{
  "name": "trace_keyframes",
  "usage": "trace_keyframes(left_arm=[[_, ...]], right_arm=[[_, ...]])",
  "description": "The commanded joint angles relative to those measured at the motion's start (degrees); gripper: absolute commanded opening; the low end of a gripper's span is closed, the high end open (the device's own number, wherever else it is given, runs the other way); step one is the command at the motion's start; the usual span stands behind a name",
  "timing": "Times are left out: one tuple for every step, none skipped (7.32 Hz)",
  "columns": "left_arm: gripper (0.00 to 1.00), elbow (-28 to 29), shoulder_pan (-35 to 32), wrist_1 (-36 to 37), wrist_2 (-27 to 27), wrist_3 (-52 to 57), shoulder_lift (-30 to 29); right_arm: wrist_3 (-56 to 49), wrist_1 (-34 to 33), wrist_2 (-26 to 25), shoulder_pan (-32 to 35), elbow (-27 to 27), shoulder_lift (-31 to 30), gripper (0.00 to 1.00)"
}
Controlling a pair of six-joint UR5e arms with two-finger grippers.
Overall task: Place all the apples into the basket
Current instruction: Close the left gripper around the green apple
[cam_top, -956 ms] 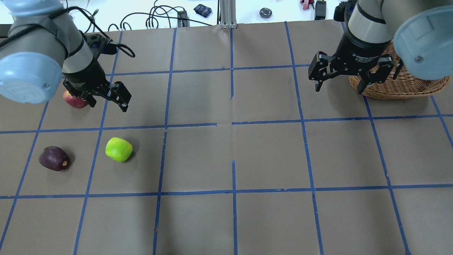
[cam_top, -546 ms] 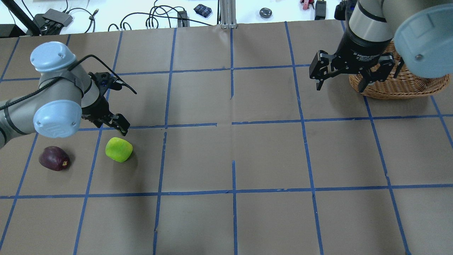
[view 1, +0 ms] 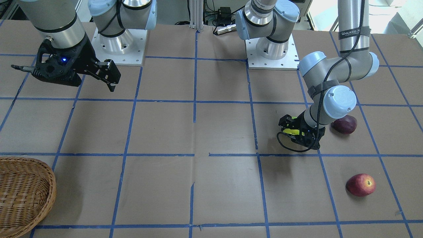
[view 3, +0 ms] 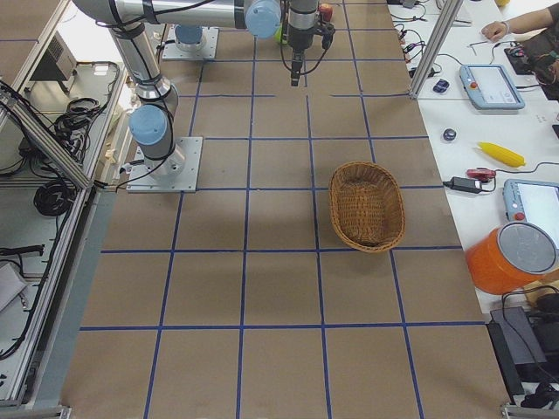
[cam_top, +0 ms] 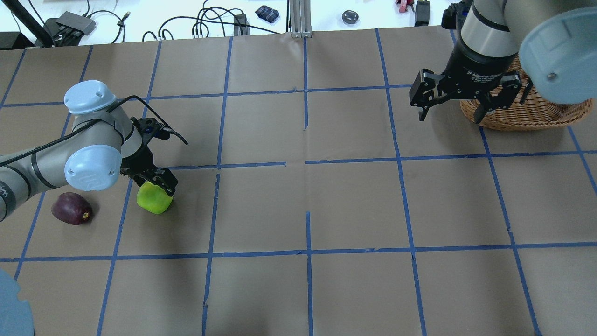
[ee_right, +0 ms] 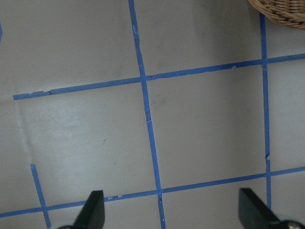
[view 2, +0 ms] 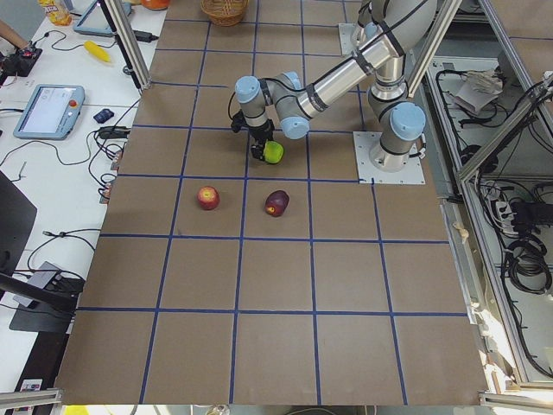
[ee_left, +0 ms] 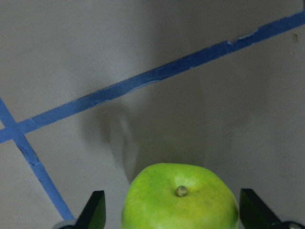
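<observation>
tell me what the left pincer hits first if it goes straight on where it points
Most likely the green apple: it sits between the fingers of the open left pincer, directly ahead. The fingertips would pass either side toward the table; which touches first is hard to judge.

Left gripper shifts to green apple
left gripper (cam_top: 155,185) moves a little sideways and drops low over the green apple (cam_top: 154,202), jaws now open on either side of it; apple looks nudged slightly
</observation>
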Motion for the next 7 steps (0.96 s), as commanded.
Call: trace_keyframes(left_arm=[[1.00, -0.2, -0.1, -1.0, 0.0, -0.2, 0.1], [1.00, -0.2, -0.1, -3.3, 0.1, -0.2, 0.4], [1.00, -1.1, -0.1, -3.3, 0.1, -0.2, 0.6], [1.00, -2.7, -0.1, -2.6, 0.1, -0.3, 1.1], [0.74, -3.1, -0.1, -2.3, 0.1, -0.6, 1.2], [0.56, -2.4, -0.1, -2.5, -0.6, -1.4, 1.7], [0.56, -1.2, -0.2, -2.5, -3.1, -9.0, 1.9]], right_arm=[[0.6, 0.0, 0.1, 0.1, 0.2, 0.0, 1.00], [0.6, -0.1, 0.0, 0.1, 0.2, 0.0, 1.00], [0.6, -0.1, -0.1, 0.1, 0.2, 0.1, 1.00], [0.4, -0.2, -0.1, 0.1, 0.2, 0.1, 1.00], [0.6, 0.3, 0.0, 0.0, 0.3, 0.1, 1.00], [0.7, 0.3, 0.0, 0.0, 0.3, 0.1, 1.00], [1.1, 0.4, 0.0, 0.0, 0.2, 0.0, 1.00]])
